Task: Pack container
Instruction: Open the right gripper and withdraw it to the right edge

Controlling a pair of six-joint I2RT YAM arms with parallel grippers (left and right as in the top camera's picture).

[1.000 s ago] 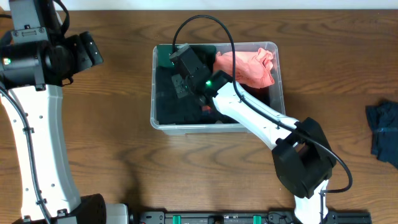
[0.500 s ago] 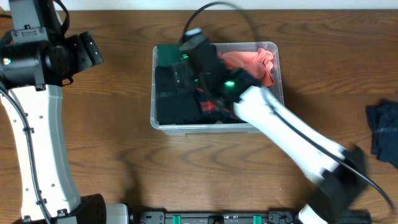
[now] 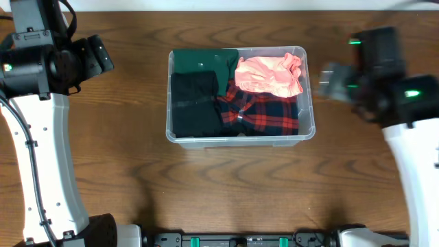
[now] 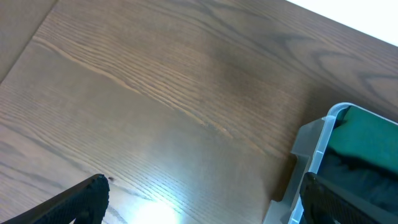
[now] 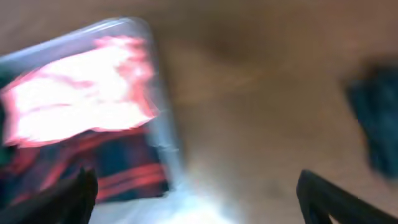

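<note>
The container [image 3: 240,142] sits near the middle of the desk [image 3: 137,171], long side running left to right, and it is well filled. A green cloth [image 3: 206,60] lies in its far-left corner, and a black cloth [image 3: 193,106] lies just in front of that, filling the rest of the left half. A red-and-black plaid cloth [image 3: 264,113] takes up the near right part, touching the black one. A pink cloth [image 3: 267,74] lies crumpled in the far-right corner, partly over the plaid.

The left claw [image 4: 205,186] is held over bare desk to the left of the container, apart from it. Its fingers stand wide apart with nothing between them. In the left wrist view only the container's corner shows at the right edge, with green cloth inside.

The right claw [image 5: 196,183] is off to the right of the container, outside its right wall. The overhead view shows that arm smeared by motion. The right wrist view is blurred too, but the two fingers show far apart at the lower corners of the frame — spread wide, holding nothing. Between them lie the container's right end, with pink and plaid inside, and bare desk.

At the right edge of that view there is a dark blue patch [image 5: 373,118] on the desk — probably another cloth, though the blur makes it hard to be sure.
</note>
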